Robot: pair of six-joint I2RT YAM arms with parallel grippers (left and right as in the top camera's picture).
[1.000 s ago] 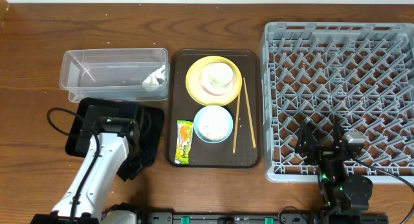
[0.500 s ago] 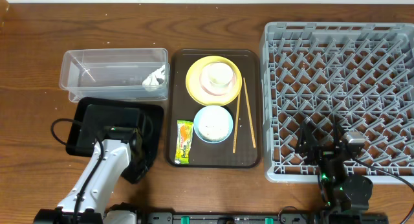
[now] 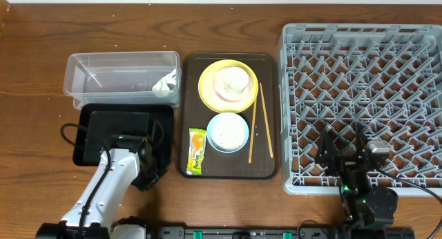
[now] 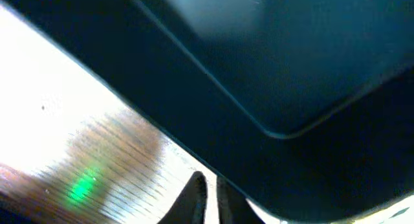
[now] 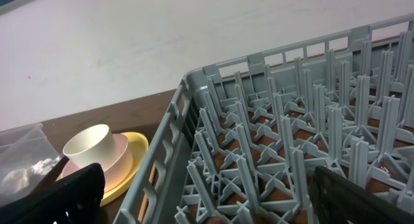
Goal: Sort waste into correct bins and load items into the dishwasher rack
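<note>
Moved: we see the black tray [image 3: 97, 128] swung out of its skewed lie. It now sits square, just at 6 o'clock of the clear tub [image 3: 76, 80]. Everything else lies as it did.
Left pincer [image 3: 148, 171]: at the black tray's 5 o'clock corner. In the left wrist view its fingers [image 4: 194, 197] are clenched almost together, with a thin slit of light between them and nothing in it. We cannot tell whether the tips touch the rim.
Right pincer [image 3: 343, 146]: released, its fingers wide apart, over the 6 o'clock edge of the dishwasher rack [image 3: 366, 73] and holding nothing.
Clear tub: holds the paper scrap [image 3: 166, 82] at its 3 o'clock end.
Serving tray [image 3: 185, 94]: on the bench [image 3: 41, 32], between the two bins and the rack.
Yellow plate [image 3: 207, 90]: at the serving tray's 12 o'clock end. The pink bowl [image 3: 222, 95] is on it and the white cup [image 3: 232, 78] is in that bowl.
Light blue bowl [image 3: 228, 132]: at 6 o'clock of the plate, with rice grains [image 3: 224, 135] inside.
Snack wrapper [image 3: 197, 151]: at 8 o'clock of the blue bowl, flat on the serving tray.
Chopsticks [image 3: 254, 125]: at 3 o'clock of the blue bowl, lying roughly 12 to 6.
</note>
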